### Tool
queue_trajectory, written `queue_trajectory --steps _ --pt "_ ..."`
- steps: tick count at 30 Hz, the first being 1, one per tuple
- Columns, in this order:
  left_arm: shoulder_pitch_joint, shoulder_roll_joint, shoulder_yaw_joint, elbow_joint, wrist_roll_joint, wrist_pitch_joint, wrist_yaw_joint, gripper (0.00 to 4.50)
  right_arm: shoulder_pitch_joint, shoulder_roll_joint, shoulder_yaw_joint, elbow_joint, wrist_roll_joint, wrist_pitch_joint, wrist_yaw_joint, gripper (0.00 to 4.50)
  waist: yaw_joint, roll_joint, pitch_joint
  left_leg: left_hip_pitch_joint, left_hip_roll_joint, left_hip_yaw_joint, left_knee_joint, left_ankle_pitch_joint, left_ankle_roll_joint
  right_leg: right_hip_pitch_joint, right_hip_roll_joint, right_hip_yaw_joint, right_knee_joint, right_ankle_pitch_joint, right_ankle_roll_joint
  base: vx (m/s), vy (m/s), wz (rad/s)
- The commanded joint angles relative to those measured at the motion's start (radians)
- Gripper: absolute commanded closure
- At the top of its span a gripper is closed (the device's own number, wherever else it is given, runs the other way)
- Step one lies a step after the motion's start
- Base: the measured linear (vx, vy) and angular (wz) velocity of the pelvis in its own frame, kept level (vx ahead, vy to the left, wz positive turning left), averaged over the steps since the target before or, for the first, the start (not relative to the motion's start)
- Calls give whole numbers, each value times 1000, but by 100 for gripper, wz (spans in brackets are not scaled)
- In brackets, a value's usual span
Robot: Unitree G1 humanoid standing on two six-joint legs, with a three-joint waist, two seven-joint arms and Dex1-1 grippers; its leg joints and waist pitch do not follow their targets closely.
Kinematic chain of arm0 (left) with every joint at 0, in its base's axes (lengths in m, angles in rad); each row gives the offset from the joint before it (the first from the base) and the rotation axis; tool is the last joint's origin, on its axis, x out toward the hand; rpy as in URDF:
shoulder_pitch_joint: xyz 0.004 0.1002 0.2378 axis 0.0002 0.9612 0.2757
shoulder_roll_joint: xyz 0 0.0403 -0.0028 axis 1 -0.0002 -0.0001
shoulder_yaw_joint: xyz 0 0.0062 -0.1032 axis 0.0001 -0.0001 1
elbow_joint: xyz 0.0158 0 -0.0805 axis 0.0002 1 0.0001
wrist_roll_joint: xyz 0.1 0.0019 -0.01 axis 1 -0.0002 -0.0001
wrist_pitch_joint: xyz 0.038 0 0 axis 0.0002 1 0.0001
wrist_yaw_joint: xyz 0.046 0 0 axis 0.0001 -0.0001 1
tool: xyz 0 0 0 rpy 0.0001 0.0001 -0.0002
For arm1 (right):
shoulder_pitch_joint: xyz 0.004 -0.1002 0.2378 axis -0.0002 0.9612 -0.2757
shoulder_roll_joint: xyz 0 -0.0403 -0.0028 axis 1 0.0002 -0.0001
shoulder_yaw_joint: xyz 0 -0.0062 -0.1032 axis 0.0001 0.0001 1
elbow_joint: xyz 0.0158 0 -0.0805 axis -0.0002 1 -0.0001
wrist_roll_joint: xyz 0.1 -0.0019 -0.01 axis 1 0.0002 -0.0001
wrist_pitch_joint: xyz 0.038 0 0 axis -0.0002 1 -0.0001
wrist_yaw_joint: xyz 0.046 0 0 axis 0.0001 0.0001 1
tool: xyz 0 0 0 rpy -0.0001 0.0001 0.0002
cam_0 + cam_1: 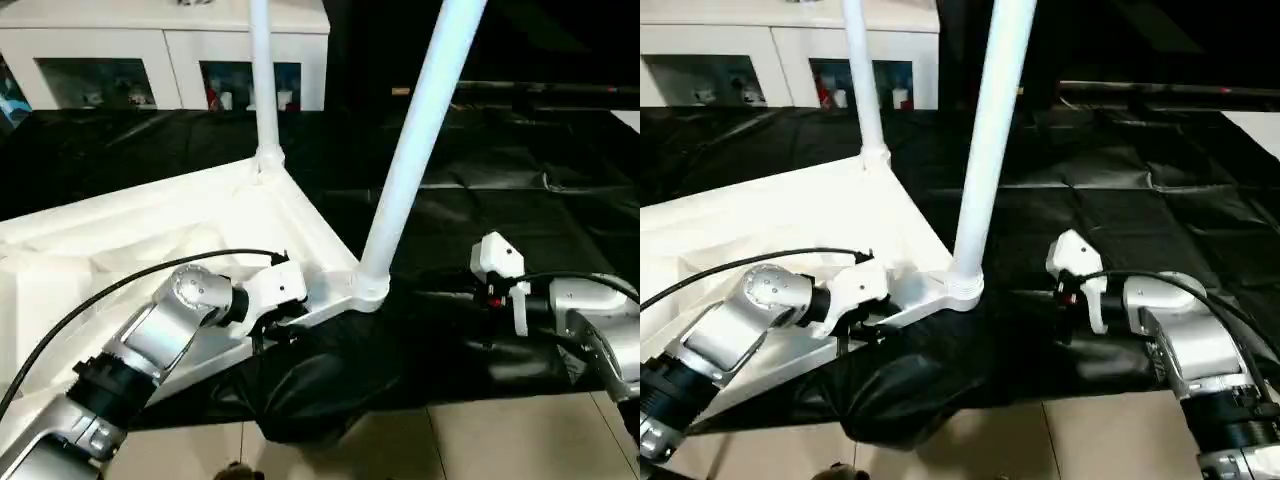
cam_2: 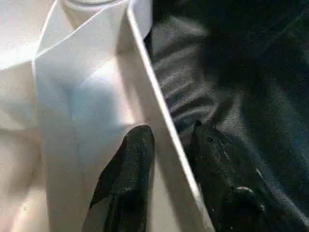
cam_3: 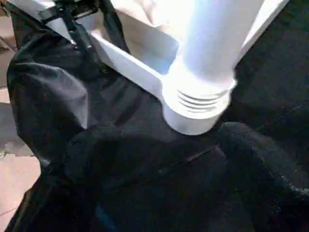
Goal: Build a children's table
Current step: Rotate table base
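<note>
The children's table lies upside down on a black cloth: a white tabletop (image 1: 150, 215) with two white legs standing up from it. One leg (image 1: 415, 140) rises from the near corner socket (image 1: 368, 288), the other leg (image 1: 263, 80) from the far corner. My left gripper (image 2: 169, 140) sits astride the tabletop's near rim (image 2: 159, 121), one black finger (image 2: 130, 164) inside the rim and one outside, jaws narrow but apart. My right gripper (image 3: 174, 145) is open, low over the cloth, just to the right of the near socket (image 3: 198, 104).
A white glass-door cabinet (image 1: 160, 50) stands behind the table. The black cloth (image 1: 520, 200) covers the work table to the right and bunches up under the near rim (image 1: 320, 390). Pale floor tiles (image 1: 480, 440) show at the front edge.
</note>
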Motion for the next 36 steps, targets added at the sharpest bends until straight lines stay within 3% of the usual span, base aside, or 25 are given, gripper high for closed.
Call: queue_trajectory --steps 1,7,9,10,12,16,22,24,27,28,29,32,36 --pt "-26 10 -7 47 25 -83 -14 330 -1 -10 -1 -28 0 18 -5 68 3 0 -69 23 26 -20 -68 -284 7 39 -53 43 -91 -236 -191 0 0 0" --pt "-76 -23 -37 152 33 -296 -98 363 5 -18 -1 -48 8 28 -10 68 6 1 -71 26 28 -18 -67 -284 1 38 -55 45 -89 -226 -187 0 0 0" --pt "-90 -32 -49 185 44 -338 -104 371 11 -21 -5 -50 11 26 -10 68 15 5 -73 27 29 -17 -66 -276 3 39 -55 45 -88 -217 -190 0 0 0" --pt "-100 -38 -59 211 54 -373 -107 371 15 -24 -8 -50 12 23 -9 68 19 1 -73 25 29 -17 -66 -271 4 40 -56 44 -87 -211 -190 0 0 0" --pt "-120 -44 -84 263 83 -455 -106 373 24 -27 -11 -50 13 20 -10 68 30 3 -73 32 31 -16 -66 -281 4 35 -58 45 -88 -217 -190 0 0 0" --pt "-147 -59 -93 341 117 -534 -101 377 30 -23 -7 -43 10 14 -14 68 40 -2 -71 28 31 -18 -69 -293 -1 38 -63 43 -92 -267 -172 0 0 0" --pt "-169 -67 -53 439 110 -601 -93 377 18 2 12 -37 10 10 -22 68 51 -1 -72 26 31 -19 -69 -289 -3 37 -67 42 -92 -284 -162 0 0 0" --pt "-170 -72 -40 454 102 -603 -87 377 20 3 11 -39 11 11 -24 68 51 -2 -72 24 30 -19 -69 -289 -2 38 -68 42 -92 -297 -155 0 0 0" --pt "-160 -102 33 443 20 -470 -95 377 31 4 8 -47 16 15 -29 68 51 1 -71 27 31 -18 -68 -292 -2 34 -69 42 -94 -320 -163 0 0 0" --pt "-156 -113 63 430 -20 -380 -113 377 38 3 5 -51 18 18 -32 68 49 2 -70 27 31 -17 -69 -296 -7 36 -68 41 -92 -325 -169 0 0 0" --pt "-154 -116 74 422 -35 -354 -119 347 41 2 2 -52 20 19 -35 68 50 2 -70 26 30 -19 -70 -295 -5 36 -69 41 -94 -329 -171 0 0 0" --pt "-153 -123 103 397 -49 -232 -79 325 55 -2 -3 -63 24 24 -42 68 43 3 -72 25 31 -20 -70 -308 -4 36 -66 41 -93 -308 -175 0 0 0" --pt "-143 -121 108 368 -21 -166 -39 287 68 1 -4 -78 26 29 -51 68 40 2 -72 22 29 -20 -69 -288 7 39 -64 40 -92 -284 -171 0 0 0"
